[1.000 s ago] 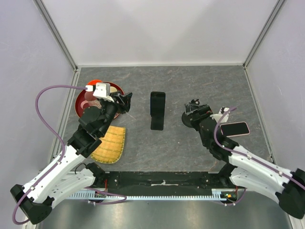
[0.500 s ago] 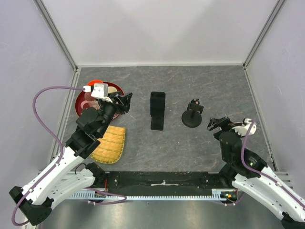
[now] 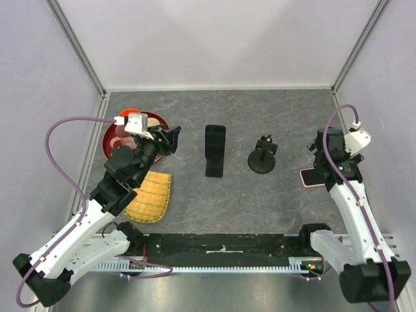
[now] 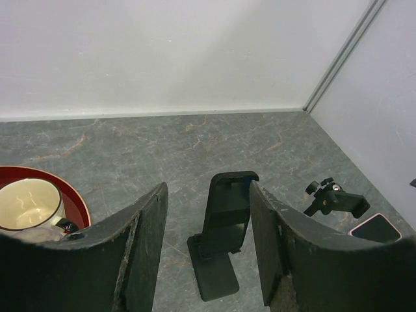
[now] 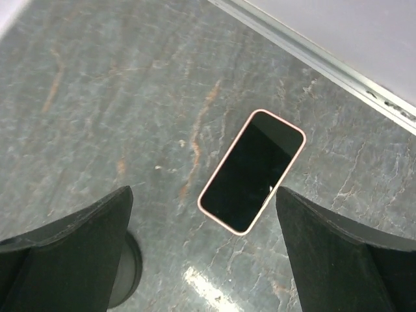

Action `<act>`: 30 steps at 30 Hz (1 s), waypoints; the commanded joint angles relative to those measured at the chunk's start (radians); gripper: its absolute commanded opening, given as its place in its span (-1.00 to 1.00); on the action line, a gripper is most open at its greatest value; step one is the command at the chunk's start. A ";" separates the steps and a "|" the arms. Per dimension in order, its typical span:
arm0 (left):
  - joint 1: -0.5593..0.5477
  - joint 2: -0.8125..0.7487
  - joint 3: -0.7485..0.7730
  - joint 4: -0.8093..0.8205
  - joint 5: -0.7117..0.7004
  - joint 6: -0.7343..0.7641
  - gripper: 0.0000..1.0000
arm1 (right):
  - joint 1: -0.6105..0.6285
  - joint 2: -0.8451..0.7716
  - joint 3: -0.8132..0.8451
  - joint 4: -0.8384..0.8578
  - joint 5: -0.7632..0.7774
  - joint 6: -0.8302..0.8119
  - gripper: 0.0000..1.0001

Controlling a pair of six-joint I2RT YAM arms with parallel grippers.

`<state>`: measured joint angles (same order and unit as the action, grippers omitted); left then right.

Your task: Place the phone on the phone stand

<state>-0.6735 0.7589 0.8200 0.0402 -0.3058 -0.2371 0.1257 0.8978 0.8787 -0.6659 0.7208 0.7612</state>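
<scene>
Hovering: right gripper (image 5: 201, 208) over pink phone (image 5: 251, 171), jaws spread wide | left gripper (image 4: 208, 195) jaws parted, empty

The right gripper (image 3: 318, 156) is swung away from the middle of the frame, where the small round-based mount (image 3: 262, 159) was partly covered, to the right edge. It is now held, jaws wide, above the pink-edged phone (image 3: 307, 177), which is partly hidden beneath it.
</scene>
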 commanded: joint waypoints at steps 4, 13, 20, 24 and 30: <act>0.003 -0.010 0.038 0.021 0.002 -0.028 0.19 | -0.343 0.278 0.077 -0.064 -0.408 -0.028 0.96; 0.003 -0.012 0.041 0.021 0.008 -0.030 0.20 | -0.465 0.481 0.094 -0.057 -0.555 0.111 0.96; 0.003 -0.004 0.041 0.020 0.011 -0.031 0.20 | -0.465 0.535 0.060 -0.040 -0.563 0.196 0.96; 0.005 -0.004 0.041 0.020 0.014 -0.033 0.20 | -0.465 0.540 0.033 -0.029 -0.549 0.230 0.96; 0.005 -0.001 0.042 0.018 0.011 -0.031 0.20 | -0.465 0.572 0.016 -0.024 -0.520 0.268 0.96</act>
<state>-0.6735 0.7586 0.8200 0.0402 -0.3042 -0.2386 -0.3363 1.4441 0.9031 -0.7074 0.1707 0.9752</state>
